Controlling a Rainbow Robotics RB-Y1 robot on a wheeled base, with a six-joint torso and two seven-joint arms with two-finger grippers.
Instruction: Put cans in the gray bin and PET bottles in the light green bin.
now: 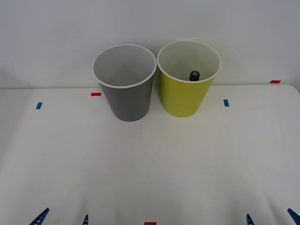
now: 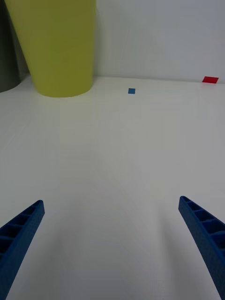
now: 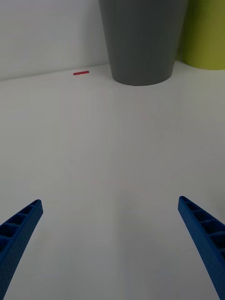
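The gray bin (image 1: 126, 96) and the light green bin (image 1: 185, 96) stand side by side at the back of the white table. A black screw cap of a PET bottle (image 1: 194, 75) pokes up inside the light green bin; the bottle's body is hidden by the bin wall. No cans are in view. My left gripper (image 1: 62, 218) rests open at the table's near edge on the left, well short of the gray bin (image 3: 140, 42). My right gripper (image 1: 271, 217) rests open at the near edge on the right, far from the light green bin (image 2: 56, 47). Nothing lies between either pair of fingers.
Small tape marks dot the table: red ones (image 1: 95, 94) (image 1: 275, 81) (image 1: 150, 223) and blue ones (image 1: 39, 105) (image 1: 226, 102). A white wall rises right behind the bins.
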